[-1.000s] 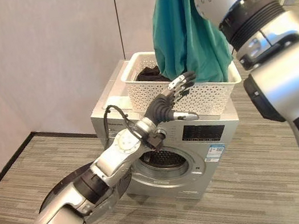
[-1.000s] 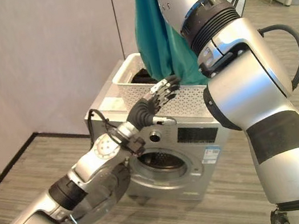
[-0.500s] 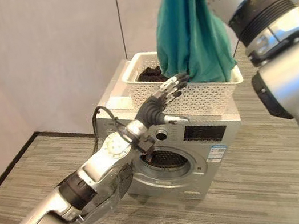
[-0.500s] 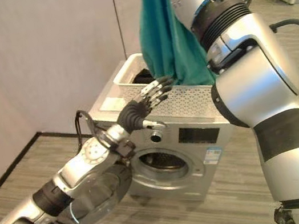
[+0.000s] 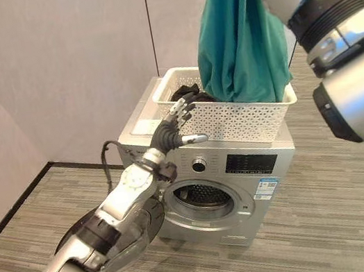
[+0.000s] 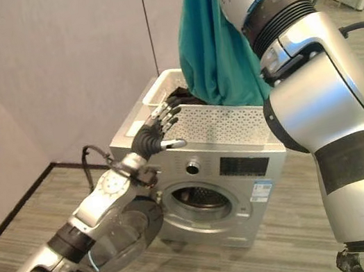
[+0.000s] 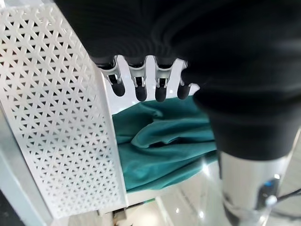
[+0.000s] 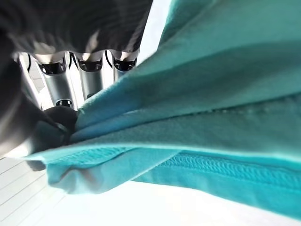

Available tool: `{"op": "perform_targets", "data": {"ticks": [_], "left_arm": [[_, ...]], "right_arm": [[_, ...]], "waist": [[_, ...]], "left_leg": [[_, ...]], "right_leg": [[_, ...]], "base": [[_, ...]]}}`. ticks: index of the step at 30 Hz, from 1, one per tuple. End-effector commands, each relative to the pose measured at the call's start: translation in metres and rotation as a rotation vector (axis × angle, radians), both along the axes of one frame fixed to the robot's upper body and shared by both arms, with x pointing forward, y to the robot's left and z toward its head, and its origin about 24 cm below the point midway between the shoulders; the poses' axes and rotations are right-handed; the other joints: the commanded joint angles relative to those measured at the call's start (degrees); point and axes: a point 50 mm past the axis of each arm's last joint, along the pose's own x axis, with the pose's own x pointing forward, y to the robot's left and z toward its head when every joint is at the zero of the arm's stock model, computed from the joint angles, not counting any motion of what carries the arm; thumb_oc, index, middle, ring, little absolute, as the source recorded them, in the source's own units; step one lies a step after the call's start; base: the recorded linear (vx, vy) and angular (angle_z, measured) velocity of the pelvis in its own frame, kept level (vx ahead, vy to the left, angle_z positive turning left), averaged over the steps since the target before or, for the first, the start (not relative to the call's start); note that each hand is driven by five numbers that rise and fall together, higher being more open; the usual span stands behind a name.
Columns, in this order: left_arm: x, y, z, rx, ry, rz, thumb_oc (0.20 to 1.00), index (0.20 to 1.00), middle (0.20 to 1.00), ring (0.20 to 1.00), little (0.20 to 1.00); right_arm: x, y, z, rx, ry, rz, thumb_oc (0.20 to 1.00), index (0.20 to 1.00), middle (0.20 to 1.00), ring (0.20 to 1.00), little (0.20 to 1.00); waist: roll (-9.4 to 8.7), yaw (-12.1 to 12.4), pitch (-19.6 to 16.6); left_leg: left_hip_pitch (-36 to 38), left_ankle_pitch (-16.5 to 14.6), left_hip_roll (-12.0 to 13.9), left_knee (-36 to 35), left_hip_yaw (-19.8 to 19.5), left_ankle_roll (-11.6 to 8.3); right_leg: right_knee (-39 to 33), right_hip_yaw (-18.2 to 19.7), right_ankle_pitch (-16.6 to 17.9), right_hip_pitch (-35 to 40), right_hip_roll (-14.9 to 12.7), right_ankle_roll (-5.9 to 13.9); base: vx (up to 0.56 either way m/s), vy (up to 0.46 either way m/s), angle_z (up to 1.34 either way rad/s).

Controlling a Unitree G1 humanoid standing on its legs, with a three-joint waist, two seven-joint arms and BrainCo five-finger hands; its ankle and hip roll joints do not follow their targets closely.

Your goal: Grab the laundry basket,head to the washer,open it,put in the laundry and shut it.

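With the washer door (image 5: 126, 241) open, the right hand (image 8: 56, 84) gripped a teal garment (image 5: 238, 34) above the basket (image 5: 235, 118), loading pending, left hand (image 5: 174, 122) relaxed beside it.

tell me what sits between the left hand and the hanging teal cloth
In the left eye view, dark laundry in the white perforated basket lies between the open left hand and the teal cloth.

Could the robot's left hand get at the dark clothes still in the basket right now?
Probably yes. The left hand is open beside the basket's near corner, the dark clothes lie just over the rim, and the teal cloth hangs further along.
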Motion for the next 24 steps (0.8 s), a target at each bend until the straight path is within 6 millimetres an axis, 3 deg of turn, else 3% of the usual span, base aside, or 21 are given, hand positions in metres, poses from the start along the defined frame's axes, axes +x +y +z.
{"op": "perform_targets", "data": {"ticks": [1,7,18,24], "left_arm": [[0.018,-0.012,0.034,-0.019,-0.138,0.046,1.000,1.000,1.000,1.000,1.000],[0.038,-0.028,0.038,0.007,-0.129,0.151,1.000,1.000,1.000,1.000,1.000],[0.055,-0.022,0.050,0.022,-0.152,0.284,1.000,1.000,1.000,1.000,1.000],[0.064,-0.045,0.050,0.040,-0.088,0.357,1.000,1.000,1.000,1.000,1.000]], "right_arm": [[-0.029,0.010,0.042,0.036,-0.159,0.038,0.200,0.200,0.200,0.200,0.200],[-0.028,0.032,0.033,0.011,-0.145,0.097,0.200,0.200,0.200,0.200,0.200],[-0.028,0.044,0.029,-0.008,-0.130,0.131,0.200,0.200,0.200,0.200,0.200],[-0.023,0.065,0.008,0.035,-0.077,0.226,0.200,0.200,0.200,0.200,0.200]], "waist": [[-3.97,-0.54,-2.25],[-3.69,-2.09,-2.35],[-3.74,-3.25,-2.11],[-3.66,-4.54,-2.27]], "left_leg": [[3.04,-4.74,1.51,-0.07,-1.14,-2.39],[3.43,-5.43,1.98,-0.07,-0.19,-2.64],[4.12,-5.39,2.84,-0.07,2.09,-3.02],[4.36,-5.32,2.99,-0.07,2.05,-3.14]], "right_leg": [[-0.07,2.07,-6.51,6.48,-3.33,6.70],[-0.07,2.82,-6.86,6.28,-2.79,6.68],[-0.07,4.24,-6.33,5.93,-2.27,6.76],[-0.07,4.31,-6.40,6.11,-2.02,6.57]], "base": [[0.00,0.000,0.00],[0.00,-0.007,-0.09],[-0.01,-0.010,-0.12],[0.00,-0.002,-0.01]]}}
